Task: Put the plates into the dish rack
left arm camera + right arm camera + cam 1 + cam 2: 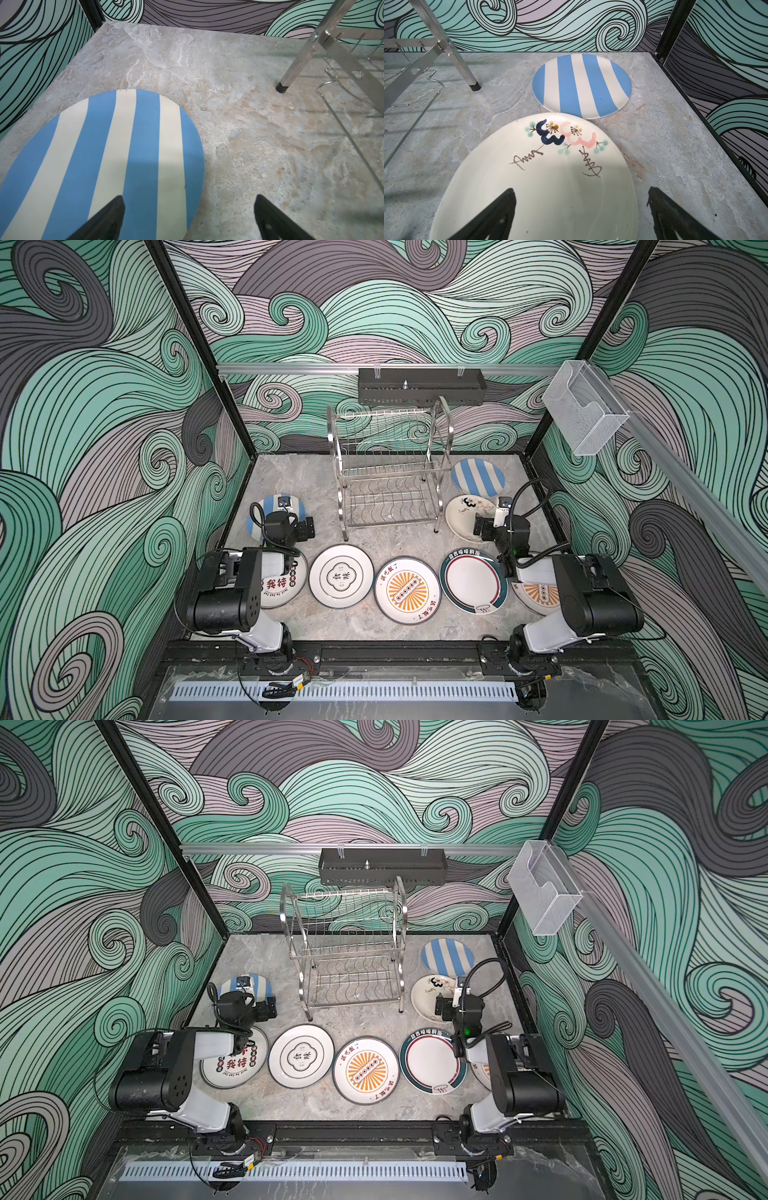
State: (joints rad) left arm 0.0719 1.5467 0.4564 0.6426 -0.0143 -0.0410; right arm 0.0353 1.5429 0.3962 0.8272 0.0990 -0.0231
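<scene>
Plates: eight counted, all lying flat on the grey marbled surface (374,624).

Front row, left to right in both top views:
- red-character plate (282,587), partly under the left arm
- white emblem plate (340,576), with two characters in a dark frame
- orange sunburst plate (407,590)
- dark-green-rimmed plate (473,581)
- second sunburst plate (538,593), mostly hidden by the right arm

Neighbours in the row sit just beside one another. I cannot tell whether their rims touch.

Dish rack (390,469): two-tier steel wire, standing upright at rear centre of the surface, behind the front row.

Left of the rack lies the left striped plate (116,155), blue and white. Right of the rack, the right striped plate (581,85) lies near the back corner. The cream painted plate (539,176) lies just in front of it. Their rims meet in the right wrist view, but whether they actually touch cannot be told.

Left hand (189,197): jaws spread wide, nothing gripped. One finger is over the left striped plate and the other over bare surface, with the plate's rim between them. Its height above the plate cannot be told.

Right hand (582,189): jaws spread wide, nothing gripped. One finger is over the cream painted plate and the other over bare surface, with the rim between them.

A black perforated tray (422,385) hangs on the back rail above the rack. A white mesh basket (584,410) hangs on the right side rail.
</scene>
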